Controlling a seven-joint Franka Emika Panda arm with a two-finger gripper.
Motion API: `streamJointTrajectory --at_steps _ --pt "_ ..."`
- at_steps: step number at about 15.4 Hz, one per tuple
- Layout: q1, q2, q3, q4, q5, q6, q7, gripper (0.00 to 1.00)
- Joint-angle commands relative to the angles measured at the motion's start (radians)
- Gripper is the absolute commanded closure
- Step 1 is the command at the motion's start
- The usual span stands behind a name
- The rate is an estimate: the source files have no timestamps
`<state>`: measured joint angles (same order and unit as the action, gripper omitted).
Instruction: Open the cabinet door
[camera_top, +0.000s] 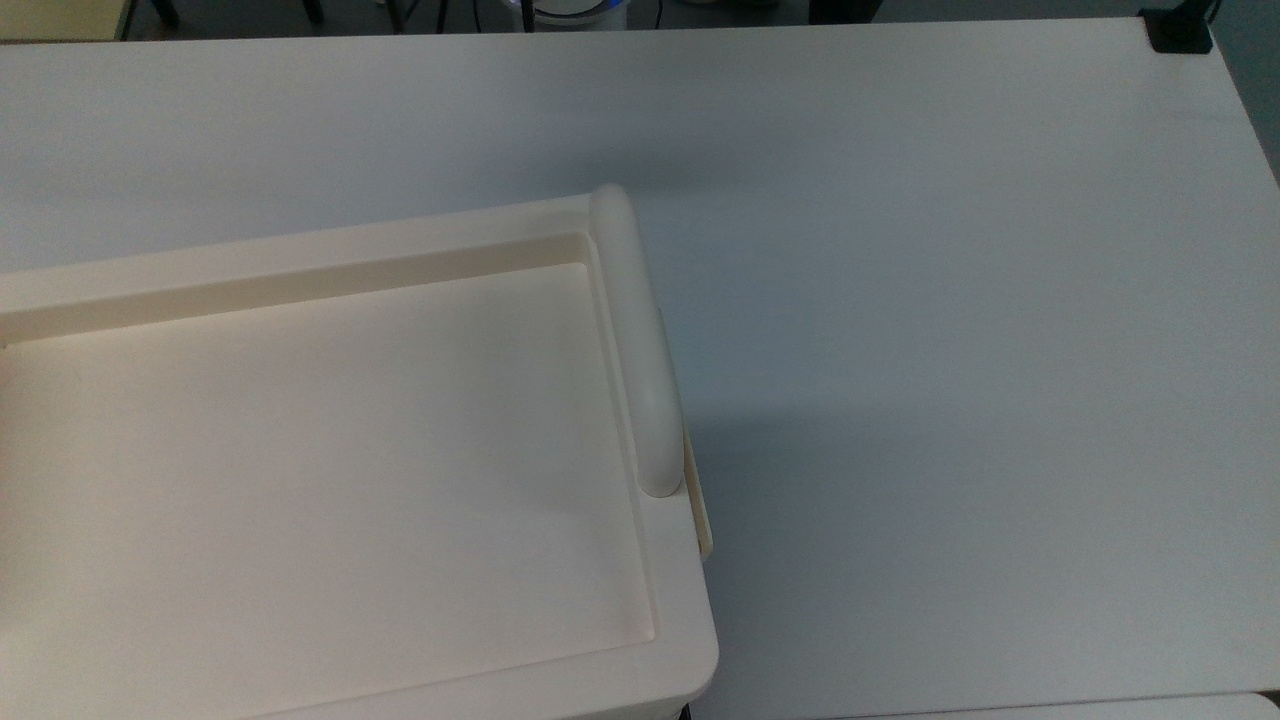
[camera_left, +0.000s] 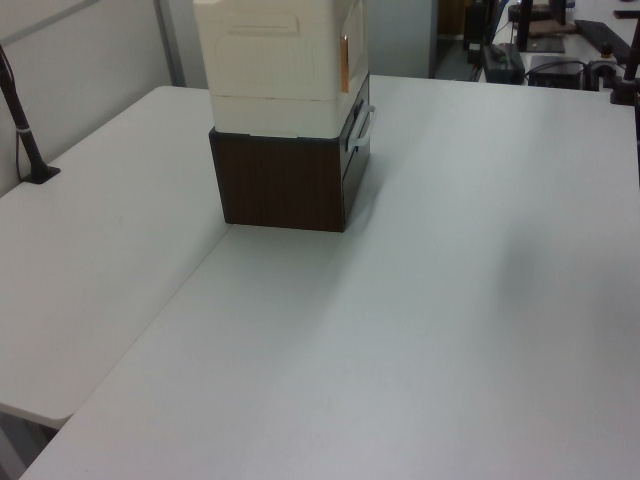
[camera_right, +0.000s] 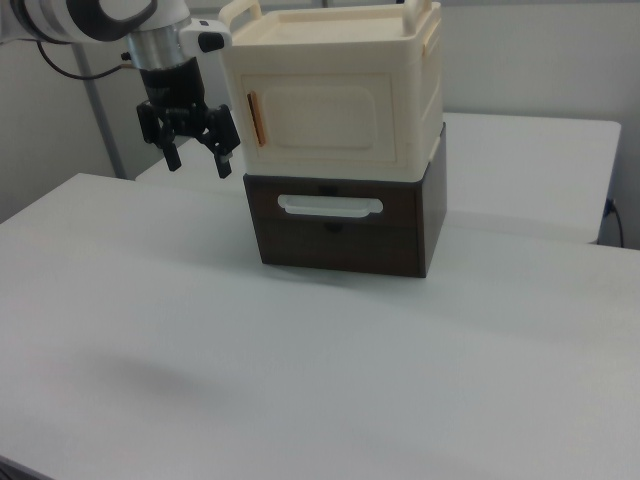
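Gripper (camera_right: 194, 150) hangs with jaws spread, holding nothing, just off the right view's left of the cabinet (camera_right: 335, 95). The cabinet door (camera_right: 325, 120) sits shut; its upright orange handle tab (camera_right: 253, 119) lies nearest the fingers.

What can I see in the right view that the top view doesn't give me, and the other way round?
The right view gives the gripper with fingers spread, beside the closed cabinet door, plus the dark drawer unit below with its pale handle. The top view gives the cabinet's recessed top from above and a black clamp at the table corner. Both share the cabinet and white table.
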<state>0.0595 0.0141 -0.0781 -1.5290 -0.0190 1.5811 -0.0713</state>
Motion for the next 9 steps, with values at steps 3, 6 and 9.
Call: streamJointTrajectory --at_steps 3,6,9 --pt "-0.02 -0.02 -0.002 -0.006 -0.009 -0.006 -0.018 0.0" --pt "-0.027 -0.019 -0.002 -0.006 -0.018 -0.001 -0.025 0.0" --pt "-0.029 -0.016 -0.002 -0.005 -0.021 0.023 -0.115 0.0"
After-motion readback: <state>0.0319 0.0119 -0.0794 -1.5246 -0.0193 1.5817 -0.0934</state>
